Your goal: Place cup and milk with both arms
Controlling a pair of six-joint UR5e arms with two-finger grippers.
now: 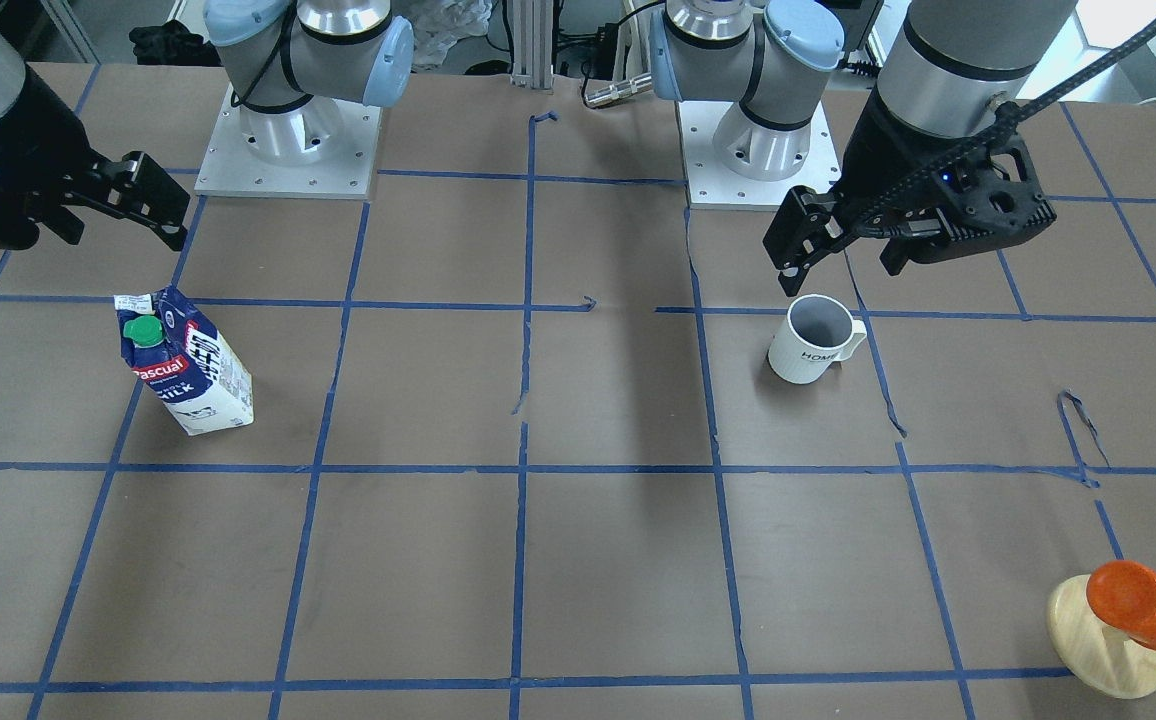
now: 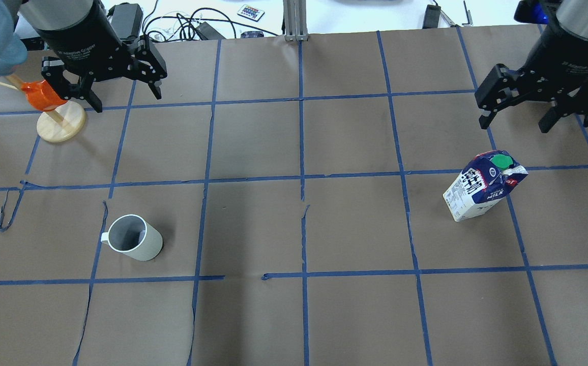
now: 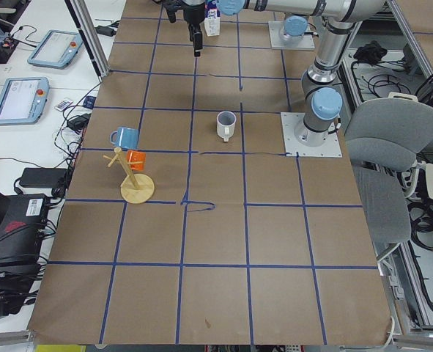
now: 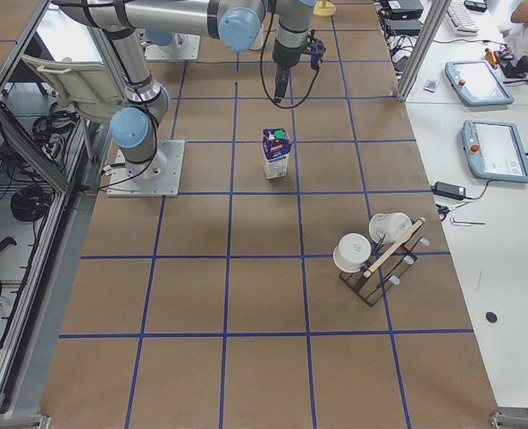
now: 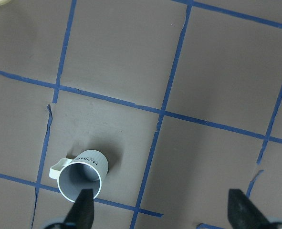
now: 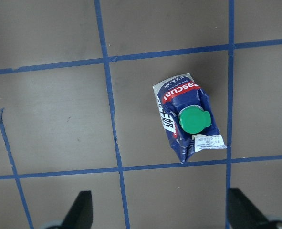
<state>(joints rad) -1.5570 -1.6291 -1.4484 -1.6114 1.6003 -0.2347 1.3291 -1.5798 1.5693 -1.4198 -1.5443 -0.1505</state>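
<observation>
Task judged barely begun. The cup [image 2: 134, 244] stood upright on the surface [image 2: 253, 229], in the robot's left half. The milk [image 2: 482, 185] stood upright in the right half, well apart from the cup. The left claw [image 2: 127, 99] hung raised and clear of the cup, jaws spread, holding nothing. The right claw [image 2: 515, 124] was likewise spread and empty, raised off the milk. Both grasps, lifts and placements appeared left to do. No destination was evident.
</observation>
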